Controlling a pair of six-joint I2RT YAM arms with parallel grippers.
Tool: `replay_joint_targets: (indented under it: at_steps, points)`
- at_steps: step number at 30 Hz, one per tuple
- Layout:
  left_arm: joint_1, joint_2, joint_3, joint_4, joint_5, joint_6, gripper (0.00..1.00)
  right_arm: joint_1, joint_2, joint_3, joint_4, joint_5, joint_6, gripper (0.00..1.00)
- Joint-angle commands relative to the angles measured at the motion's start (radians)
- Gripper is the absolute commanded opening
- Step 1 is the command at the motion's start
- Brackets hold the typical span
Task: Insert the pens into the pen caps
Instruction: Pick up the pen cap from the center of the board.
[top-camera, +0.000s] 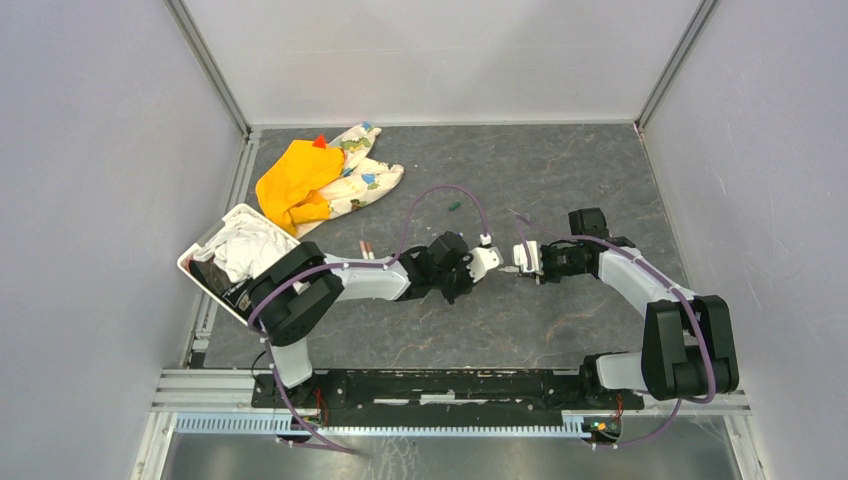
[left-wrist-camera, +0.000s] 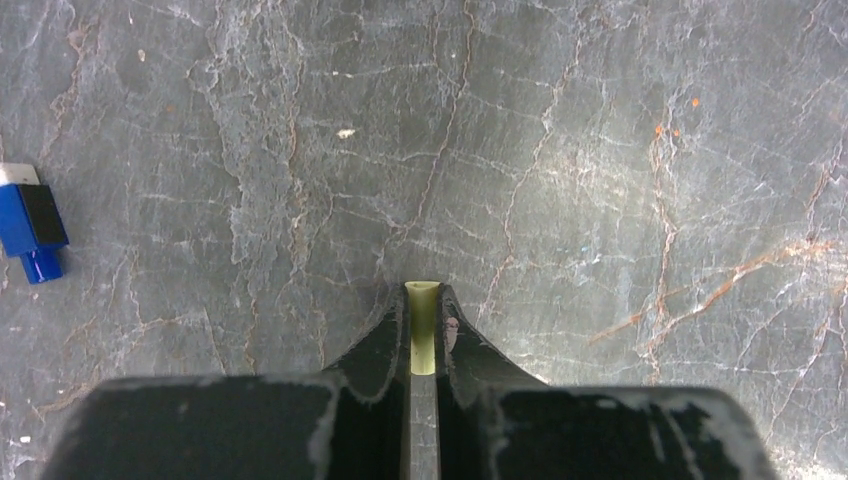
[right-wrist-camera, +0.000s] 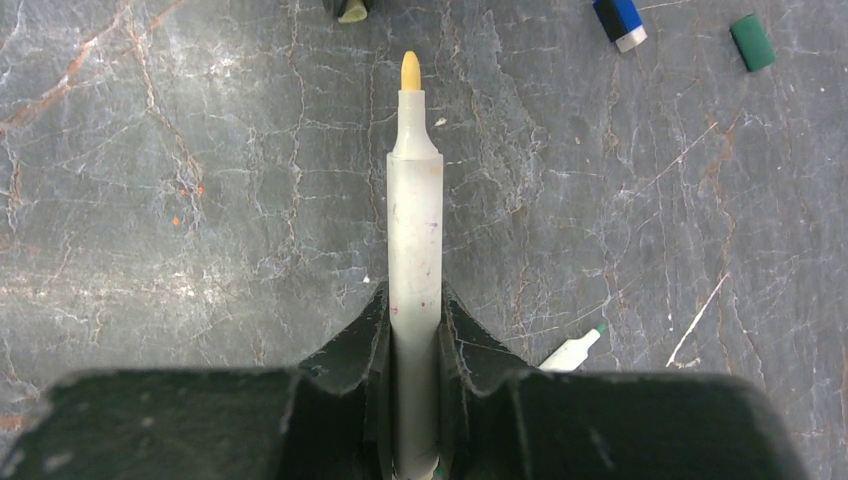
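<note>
The right gripper (right-wrist-camera: 415, 315) clamps a white-barrelled, yellow-tipped pen (right-wrist-camera: 414, 200), long axis pointing twelve o'clock; the short cream plastic cap (left-wrist-camera: 422, 338), pinched in the left gripper (left-wrist-camera: 422, 300), sits near its tip at eleven o'clock.

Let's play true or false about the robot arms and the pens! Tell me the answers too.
1. The right gripper holds a pen with a yellow tip. True.
2. The left gripper is empty. False: it pinches a cream cap.
3. A blue cap lies on the table. True.
4. The pen's tip is inside the cream cap. False: the tip is bare, apart from that cap.
5. The green cap sits on a pen. False: it lies alone on the table.
</note>
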Motion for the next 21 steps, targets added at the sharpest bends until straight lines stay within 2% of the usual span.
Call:
replay_joint_targets:
  at_steps: [1, 4, 6, 14, 21]
  points:
    - [0.010, -0.017, -0.076, -0.104, 0.001, -0.021, 0.08, 0.004, 0.012, 0.045, -0.040, 0.003, -0.043, 0.00]
    - [0.010, -0.048, -0.092, -0.094, -0.009, -0.021, 0.21, 0.004, 0.015, 0.049, -0.046, -0.001, -0.045, 0.00]
    - [0.010, -0.061, -0.098, -0.102, -0.020, -0.022, 0.26, 0.004, 0.016, 0.051, -0.049, -0.005, -0.046, 0.00]
    - [0.010, -0.028, -0.062, -0.184, -0.034, -0.016, 0.26, 0.006, 0.013, 0.054, -0.054, -0.012, -0.048, 0.00]
    - [0.010, -0.066, -0.050, -0.223, -0.031, -0.014, 0.30, 0.006, 0.013, 0.055, -0.059, -0.018, -0.050, 0.00]
